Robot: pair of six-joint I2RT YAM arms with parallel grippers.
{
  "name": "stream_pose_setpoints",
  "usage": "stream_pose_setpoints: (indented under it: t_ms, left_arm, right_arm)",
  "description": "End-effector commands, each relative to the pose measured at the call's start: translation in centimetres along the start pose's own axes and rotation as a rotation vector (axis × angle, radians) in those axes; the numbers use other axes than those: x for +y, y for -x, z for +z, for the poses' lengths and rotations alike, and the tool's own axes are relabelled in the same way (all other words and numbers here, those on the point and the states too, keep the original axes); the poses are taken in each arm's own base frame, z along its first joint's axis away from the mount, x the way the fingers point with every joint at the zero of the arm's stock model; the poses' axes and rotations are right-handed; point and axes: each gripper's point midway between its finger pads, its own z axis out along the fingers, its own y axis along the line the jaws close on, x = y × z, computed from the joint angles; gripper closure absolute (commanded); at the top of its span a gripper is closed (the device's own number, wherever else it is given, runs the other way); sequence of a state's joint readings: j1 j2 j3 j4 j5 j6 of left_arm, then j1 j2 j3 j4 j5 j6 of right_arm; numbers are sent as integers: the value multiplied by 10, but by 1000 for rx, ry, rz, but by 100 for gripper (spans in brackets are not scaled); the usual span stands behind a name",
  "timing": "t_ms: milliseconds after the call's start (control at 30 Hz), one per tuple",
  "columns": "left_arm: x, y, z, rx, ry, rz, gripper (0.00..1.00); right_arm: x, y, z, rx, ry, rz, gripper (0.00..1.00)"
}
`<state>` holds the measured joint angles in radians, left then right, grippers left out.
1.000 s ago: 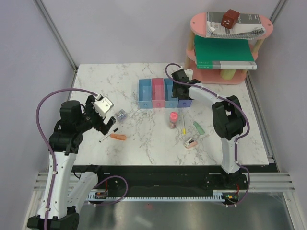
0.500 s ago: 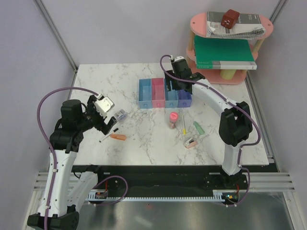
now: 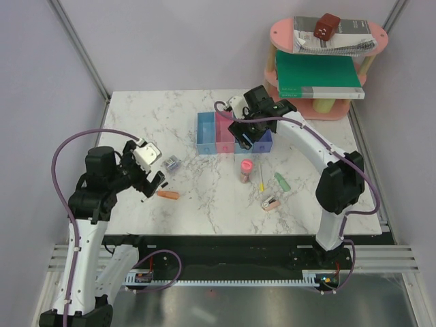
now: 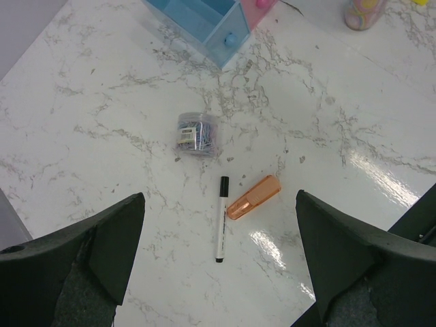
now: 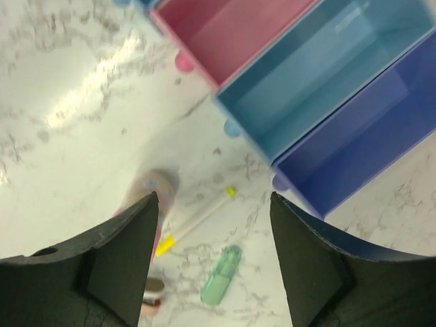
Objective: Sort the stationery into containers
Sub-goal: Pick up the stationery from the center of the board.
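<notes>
The four joined bins (image 3: 216, 133) stand mid-table; the pink (image 5: 231, 27), light blue (image 5: 320, 68) and dark blue (image 5: 368, 136) ones look empty. My right gripper (image 3: 246, 136) (image 5: 212, 197) is open and empty above their front edge. In front of it lie the pink cylinder (image 3: 246, 169), yellow pen (image 5: 197, 219), green piece (image 5: 222, 274) and peach clip (image 3: 272, 203). My left gripper (image 3: 151, 181) (image 4: 219, 204) is open and empty above the black pen (image 4: 221, 218) and orange stick (image 4: 253, 197). The clear tub (image 4: 198, 134) lies just beyond them.
A pink three-tier oval shelf (image 3: 279, 30) stands at the back right with a folded newspaper (image 3: 337, 41), a brown block (image 3: 326, 26) and a large green book (image 3: 317, 76). Grey walls close in on both sides of the table.
My right gripper has risen above the bins and turned. My left gripper has dropped slightly toward the black pen and orange stick.
</notes>
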<state>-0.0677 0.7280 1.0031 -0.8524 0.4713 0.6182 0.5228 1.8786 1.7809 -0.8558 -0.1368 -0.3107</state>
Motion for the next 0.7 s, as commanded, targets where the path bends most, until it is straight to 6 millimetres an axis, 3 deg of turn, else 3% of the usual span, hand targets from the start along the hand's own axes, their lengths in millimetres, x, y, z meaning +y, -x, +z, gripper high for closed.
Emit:
stream_pose_setpoints:
  t_ms: [0, 233, 400, 533, 667]
  left_arm:
    - [-5, -2, -13, -5, 28, 0, 2]
    - [-12, -8, -21, -9, 42, 4, 2]
    - [-16, -8, -27, -20, 50, 0, 2]
    - [-18, -8, -31, -24, 58, 8, 2]
    - [-19, -7, -35, -33, 67, 14, 2]
  right_arm:
    - [21, -25, -36, 48, 81, -128, 26]
    - [58, -46, -52, 51, 194, -165, 22]
    - [72, -52, -52, 40, 226, -156, 19]
    - [85, -58, -45, 40, 266, -157, 18]
    - [85, -61, -31, 46, 224, -168, 13]
